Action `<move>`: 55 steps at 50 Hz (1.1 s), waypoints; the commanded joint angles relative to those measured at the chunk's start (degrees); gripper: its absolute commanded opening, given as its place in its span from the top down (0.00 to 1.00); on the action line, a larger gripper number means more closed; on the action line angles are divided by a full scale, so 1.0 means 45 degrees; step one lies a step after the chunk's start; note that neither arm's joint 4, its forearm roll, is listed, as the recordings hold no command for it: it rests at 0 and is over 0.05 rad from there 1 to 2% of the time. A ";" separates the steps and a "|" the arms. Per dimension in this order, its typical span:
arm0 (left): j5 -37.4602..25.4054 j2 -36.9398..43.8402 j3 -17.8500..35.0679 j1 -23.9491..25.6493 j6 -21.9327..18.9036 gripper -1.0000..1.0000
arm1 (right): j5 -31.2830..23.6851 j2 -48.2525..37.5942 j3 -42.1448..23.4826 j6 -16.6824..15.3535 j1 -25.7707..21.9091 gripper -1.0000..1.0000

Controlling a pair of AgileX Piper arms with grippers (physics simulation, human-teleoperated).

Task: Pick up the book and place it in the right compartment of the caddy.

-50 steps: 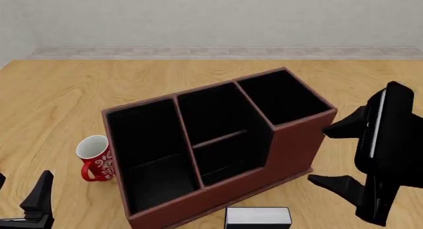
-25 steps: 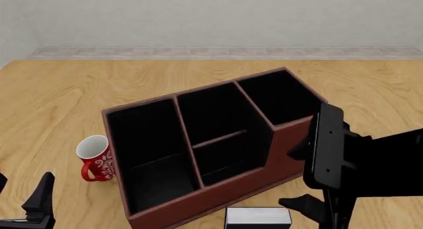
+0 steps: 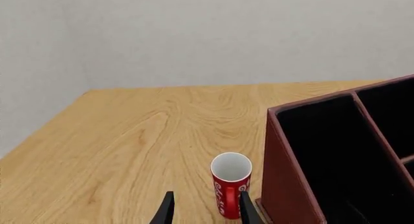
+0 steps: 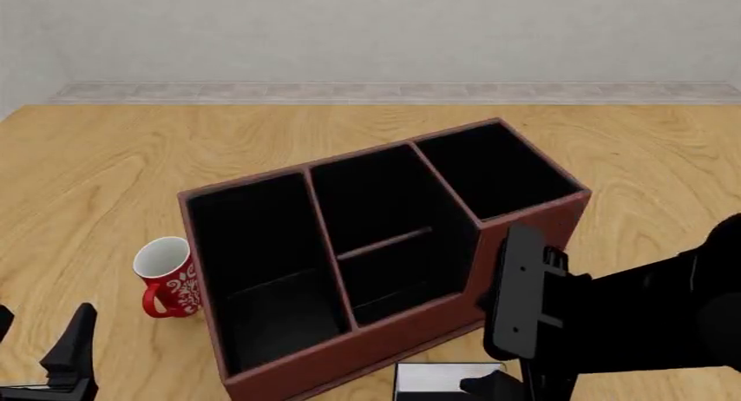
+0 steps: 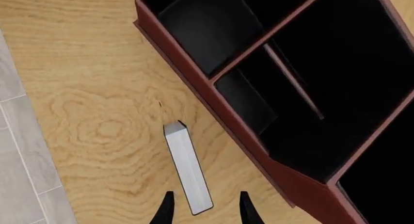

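The book is on the table just in front of the caddy, with its white page edge showing. In the right wrist view the book is a pale strip beside the caddy's front wall. My right gripper is open and empty, above the book's near end with a finger on either side. My right arm hangs over the caddy's front right corner. The right compartment holds nothing. My left gripper is open and empty, low at the front left.
A red mug stands upright left of the caddy; in the left wrist view the mug is just ahead of my left fingers. The table's near edge and the tiled floor lie close in front of the book.
My right arm has swung from the caddy's right side leftward and down, to the caddy's front right corner above the book. The left arm, mug, caddy and book have not moved.
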State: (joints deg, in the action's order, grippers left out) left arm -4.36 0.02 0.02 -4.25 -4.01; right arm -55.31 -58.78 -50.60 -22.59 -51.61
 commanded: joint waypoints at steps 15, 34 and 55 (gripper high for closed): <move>-0.0144 0.0005 0.0006 -0.0197 -0.0061 0.00 | 0.1457 -0.0617 0.0900 0.0802 -0.0315 0.00; -0.0167 0.0005 0.0007 -0.0294 -0.0106 0.00 | 0.2735 -0.0667 0.2222 0.2104 -0.0704 0.00; -0.0177 -0.0001 -0.0003 -0.0414 -0.0228 0.00 | 0.4397 -0.0601 0.3985 0.3274 -0.0594 0.00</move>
State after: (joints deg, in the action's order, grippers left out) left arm -5.08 0.01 0.02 -5.89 -4.75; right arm -38.09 -61.99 -35.78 -9.96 -54.71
